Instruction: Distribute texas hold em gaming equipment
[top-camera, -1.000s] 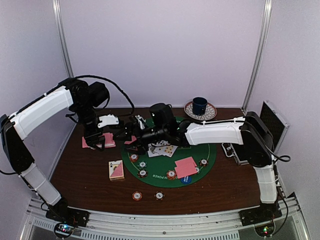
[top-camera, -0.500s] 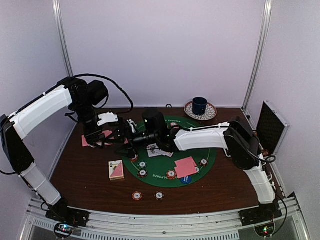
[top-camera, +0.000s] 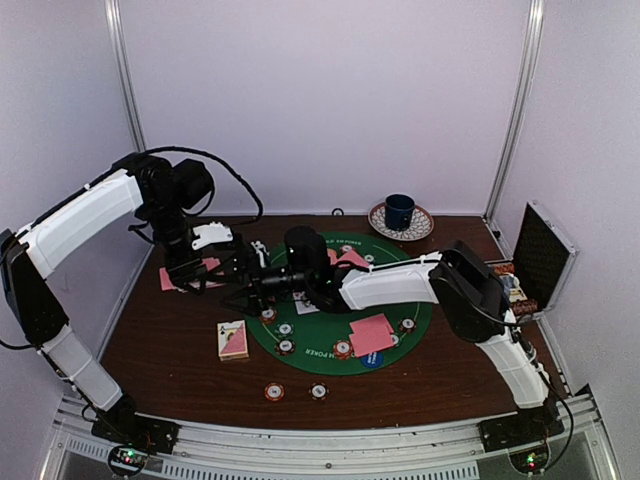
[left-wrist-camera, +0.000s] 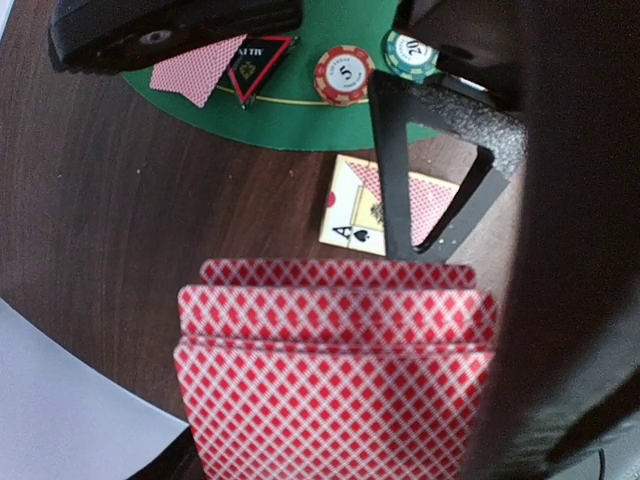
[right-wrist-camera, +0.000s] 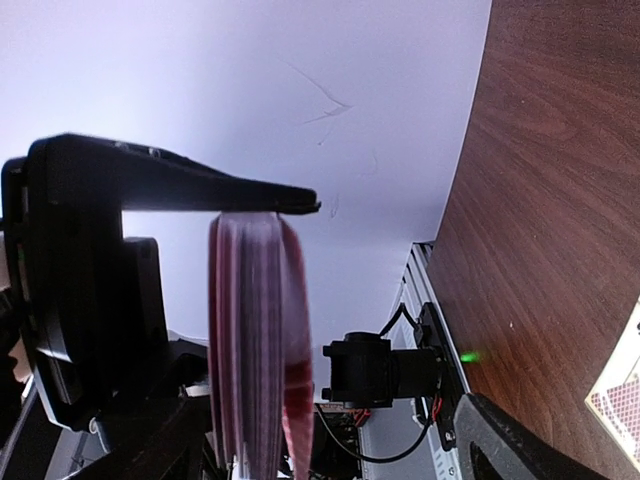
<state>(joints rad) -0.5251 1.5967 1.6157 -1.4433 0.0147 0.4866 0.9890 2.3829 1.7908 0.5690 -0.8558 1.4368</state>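
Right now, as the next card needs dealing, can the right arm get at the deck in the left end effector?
Probably yes: the right end effector hangs open beside the deck clamped in the left end effector, with nothing between them.

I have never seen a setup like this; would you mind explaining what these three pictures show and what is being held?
The machine is two white robot arms bolted at the table's near edge, each ending in a two-finger gripper. One picture looks down from above and behind; the other two come from a camera on each wrist. On the table lies a green mat with poker chips, pink-backed cards and a black triangle marker; a blue mug stands at the back, a black case at the right. The left gripper holds a deck of cards; the right gripper reaches toward it, its fingers open.
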